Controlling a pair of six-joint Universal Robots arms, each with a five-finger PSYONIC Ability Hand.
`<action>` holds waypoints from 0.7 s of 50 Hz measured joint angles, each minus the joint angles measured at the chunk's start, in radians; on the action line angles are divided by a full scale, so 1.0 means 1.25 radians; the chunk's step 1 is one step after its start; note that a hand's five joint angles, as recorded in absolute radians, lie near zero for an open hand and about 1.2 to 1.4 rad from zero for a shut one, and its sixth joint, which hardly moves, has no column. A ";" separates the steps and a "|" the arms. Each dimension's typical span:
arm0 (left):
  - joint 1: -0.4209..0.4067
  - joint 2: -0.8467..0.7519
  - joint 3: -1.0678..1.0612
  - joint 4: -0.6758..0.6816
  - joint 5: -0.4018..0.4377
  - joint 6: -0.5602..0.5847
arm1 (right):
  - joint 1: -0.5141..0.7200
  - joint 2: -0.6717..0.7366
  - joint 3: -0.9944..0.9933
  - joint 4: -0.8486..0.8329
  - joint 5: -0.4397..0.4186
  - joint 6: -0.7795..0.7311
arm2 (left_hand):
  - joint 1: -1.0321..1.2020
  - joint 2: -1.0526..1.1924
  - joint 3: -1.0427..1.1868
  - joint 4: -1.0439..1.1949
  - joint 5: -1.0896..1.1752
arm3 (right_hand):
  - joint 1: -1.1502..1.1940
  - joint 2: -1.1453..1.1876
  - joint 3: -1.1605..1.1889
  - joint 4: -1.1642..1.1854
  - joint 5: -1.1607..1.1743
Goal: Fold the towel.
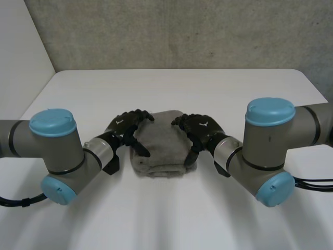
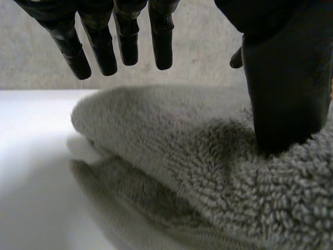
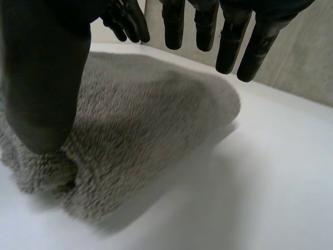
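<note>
Nearest the camera in the head view, the white surface (image 1: 166, 219) lies bare between the two arms. The left arm (image 1: 57, 151) and right arm (image 1: 270, 140) bend inward from either side, so their hands meet over one thing.

That thing is the towel (image 1: 158, 148), a grey, thick-piled terry cloth lying in the middle of the surface, folded into a compact, roughly square bundle. Stacked layers show along its near edge, and its corners look rounded and puffy.

The left hand (image 1: 125, 127) sits at the towel's left edge and the right hand (image 1: 200, 127) at its right edge, each covering part of that side.

In the left wrist view, the left hand's fingers (image 2: 161, 36) are straight and spread, held above the cloth without touching it. Its thumb presses down into the pile on top, and nothing is pinched.

The right wrist view shows the same on the other side. The right hand's fingers (image 3: 229, 41) hang straight and apart over the towel, with the thumb resting on its upper face.

Beyond the towel the surface runs on to its far edge, with a rough grey wall (image 1: 182, 31) behind it.
</note>
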 measured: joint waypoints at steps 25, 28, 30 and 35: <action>0.004 0.140 0.001 -0.049 -0.014 0.008 | -0.048 -0.127 0.004 -0.004 0.009 0.012 | 0.000 0.000 0.000 0.000 0.000 | -0.010 0.000 0.000 0.000 0.000; 0.006 0.192 0.013 -0.060 -0.017 0.007 | -0.058 -0.179 -0.002 0.009 0.025 0.015 | 0.000 0.000 0.000 0.000 0.000 | -0.010 0.000 0.000 0.000 0.000; 0.009 0.231 0.030 -0.072 -0.018 0.005 | -0.070 -0.225 -0.014 0.025 0.050 0.017 | 0.000 0.000 0.000 0.000 0.000 | -0.010 0.000 0.000 0.000 0.000; 0.016 0.295 0.088 -0.122 -0.022 0.000 | -0.093 -0.293 -0.037 0.050 0.098 0.020 | -0.010 0.000 -0.011 -0.007 -0.007 | -0.010 0.000 -0.001 0.000 0.000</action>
